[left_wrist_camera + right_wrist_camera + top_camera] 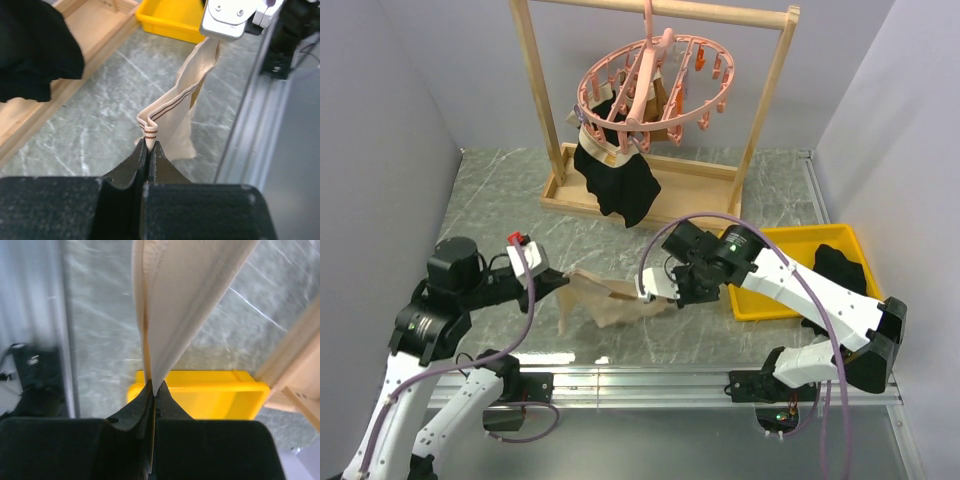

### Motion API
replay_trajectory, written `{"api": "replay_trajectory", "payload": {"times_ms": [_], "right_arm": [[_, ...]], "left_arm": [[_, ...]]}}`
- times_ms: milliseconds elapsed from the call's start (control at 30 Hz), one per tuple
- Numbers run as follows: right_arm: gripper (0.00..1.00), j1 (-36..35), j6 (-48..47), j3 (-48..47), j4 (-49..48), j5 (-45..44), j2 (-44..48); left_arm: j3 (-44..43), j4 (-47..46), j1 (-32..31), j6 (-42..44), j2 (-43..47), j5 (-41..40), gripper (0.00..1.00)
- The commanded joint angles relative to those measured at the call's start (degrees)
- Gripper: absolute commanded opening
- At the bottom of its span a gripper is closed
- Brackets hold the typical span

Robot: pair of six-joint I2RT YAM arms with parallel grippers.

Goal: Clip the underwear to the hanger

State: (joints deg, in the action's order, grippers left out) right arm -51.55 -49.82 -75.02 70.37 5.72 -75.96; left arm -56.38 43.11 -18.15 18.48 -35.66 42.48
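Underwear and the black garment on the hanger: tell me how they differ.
The underwear is pale beige; the black garment is black. The underwear is held between the left gripper and right gripper, both shut on it; the black garment hangs from the hanger. Both are limp cloth.

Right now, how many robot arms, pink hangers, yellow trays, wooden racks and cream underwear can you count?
Robot arms: 2 (left arm, right arm)
Pink hanger: 1
Yellow tray: 1
Wooden rack: 1
Cream underwear: 1, held between both arms
Total: 6
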Motion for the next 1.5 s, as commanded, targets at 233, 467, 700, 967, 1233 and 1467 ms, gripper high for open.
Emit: {"api": "replay_trajectory", "payload": {"times_ms": [233,467,700,967,1233,1467], "right_arm": [[0.0,-2.4,-0.7,-2.4,8.8,-0.5,-5.1],[0.08,6.8,-0.6,-9.2,-3.3,-3.1,-23.9],[0.45,13.8,5.6,-28.1,-7.1,-5.5,-38.9],[0.5,18.1,11.4,-24.5,-5.4,-0.7,-32.1],[0.45,18.8,34.3,-8.8,-14.8,18.4,-25.7],[0.43,19.6,48.7,0.5,-29.8,21.4,-27.0]], "left_arm": [[-2.1,3.7,0.2,-12.0,-2.4,-7.2,0.0],[3.6,-6.3,0.2,-14.4,-22.0,-16.6,0.0],[6.1,-19.8,2.1,-17.3,-34.5,-26.6,0.07],[3.6,-21.0,5.6,-18.4,-39.5,-27.3,0.68],[7.8,-19.6,9.2,-23.8,-36.2,-24.6,0.71],[4.9,-15.2,13.9,-27.1,-44.3,-25.2,0.6]]}}
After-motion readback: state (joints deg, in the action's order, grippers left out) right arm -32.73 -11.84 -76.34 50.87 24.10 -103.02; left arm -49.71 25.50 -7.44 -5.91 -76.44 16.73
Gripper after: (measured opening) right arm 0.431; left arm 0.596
